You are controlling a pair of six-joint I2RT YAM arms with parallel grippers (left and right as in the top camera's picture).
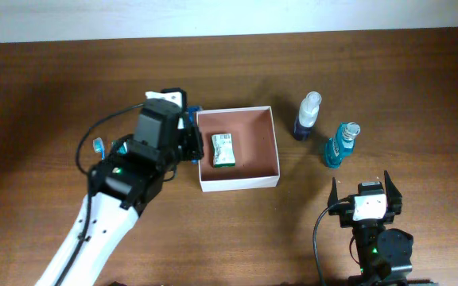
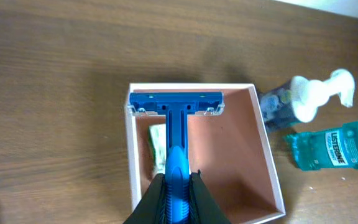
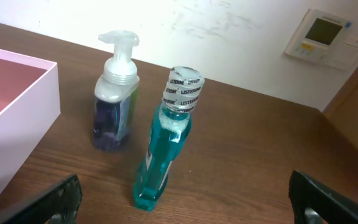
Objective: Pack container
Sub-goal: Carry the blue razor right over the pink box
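LISTERINE on the teal mouthwash bottle (image 2: 337, 147)

Matt wood-grain table (image 1: 54, 79); glossy plastic razor (image 2: 178, 134) (ribbed handle).

Green packet (image 2: 156, 147) half behind razor (image 2: 178, 127)

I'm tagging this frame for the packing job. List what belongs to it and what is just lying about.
In the job: container; blue razor, gripped by the left gripper at its edge; green packet inside it.
Lying about: pump bottle and mouthwash bottle, standing beside the container, probably next; right gripper, open and idle; wall panel.
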